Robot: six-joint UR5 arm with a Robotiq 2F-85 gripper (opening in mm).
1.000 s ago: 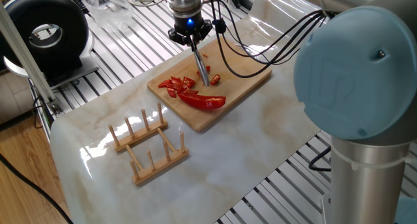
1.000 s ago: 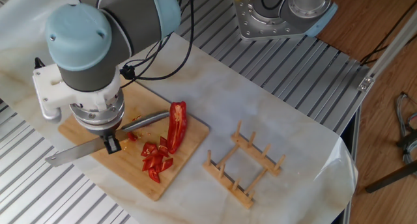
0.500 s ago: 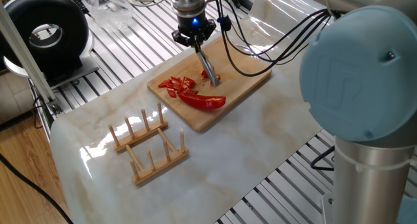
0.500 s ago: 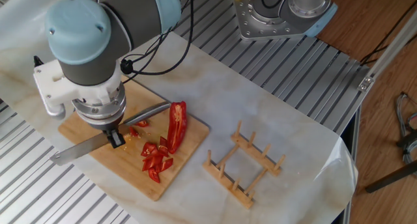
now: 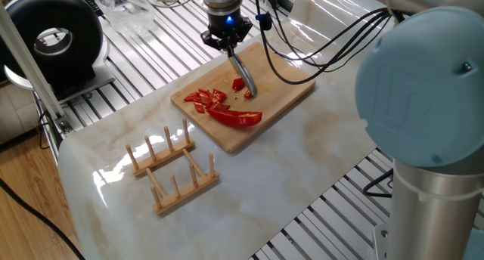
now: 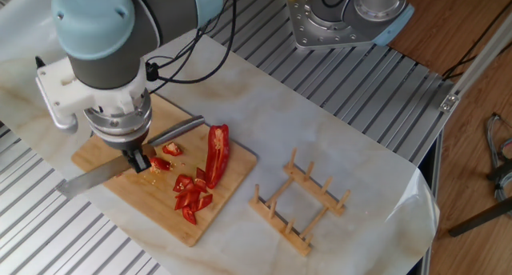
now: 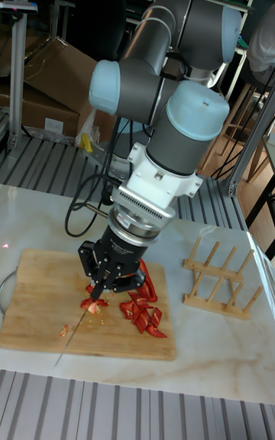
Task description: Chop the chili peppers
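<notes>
A long red half of the chili peppers (image 5: 238, 118) (image 6: 216, 151) lies on the wooden cutting board (image 5: 283, 82) (image 6: 96, 151) (image 7: 34, 295). Several cut red bits (image 5: 206, 99) (image 6: 190, 197) (image 7: 143, 310) lie beside it. Two loose pieces (image 5: 239, 84) (image 6: 170, 149) (image 7: 90, 304) sit close to the knife blade (image 5: 243, 77) (image 6: 88, 177) (image 7: 76, 333). My gripper (image 5: 227, 47) (image 6: 141, 159) (image 7: 105, 285) is shut on the knife's handle and holds the blade slanted down over the board, beside the long half. In the tall fixed view the arm hides only part of the long half.
A wooden slotted rack (image 5: 172, 168) (image 6: 298, 199) (image 7: 218, 276) stands on the marble top near the board. A black round device (image 5: 53, 41) sits at the far left. Cables (image 5: 302, 56) hang over the board's far side. A metal base (image 6: 344, 15) is beyond the table.
My gripper and the knife have stayed over about the same spot on the board. A red piece near the blade now shows. The long half has not moved.
</notes>
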